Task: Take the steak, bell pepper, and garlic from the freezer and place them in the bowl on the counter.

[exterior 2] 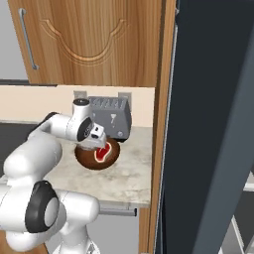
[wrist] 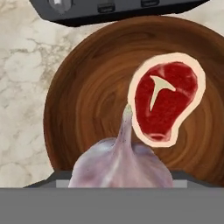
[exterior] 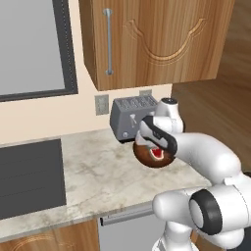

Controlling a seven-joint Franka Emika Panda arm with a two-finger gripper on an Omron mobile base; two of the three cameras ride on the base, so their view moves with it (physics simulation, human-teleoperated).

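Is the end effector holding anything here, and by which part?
Apparently the garlic: its bulb sits close against the hand camera, over the bowl, beside the steak. The end effector's fingers are hidden behind it, so the exact contact cannot be told.

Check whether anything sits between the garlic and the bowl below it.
Nothing visible blocks the drop. The garlic hangs at the claw right above the bowl. The steak already lies inside, off to one side, with bare bowl floor under the bulb.
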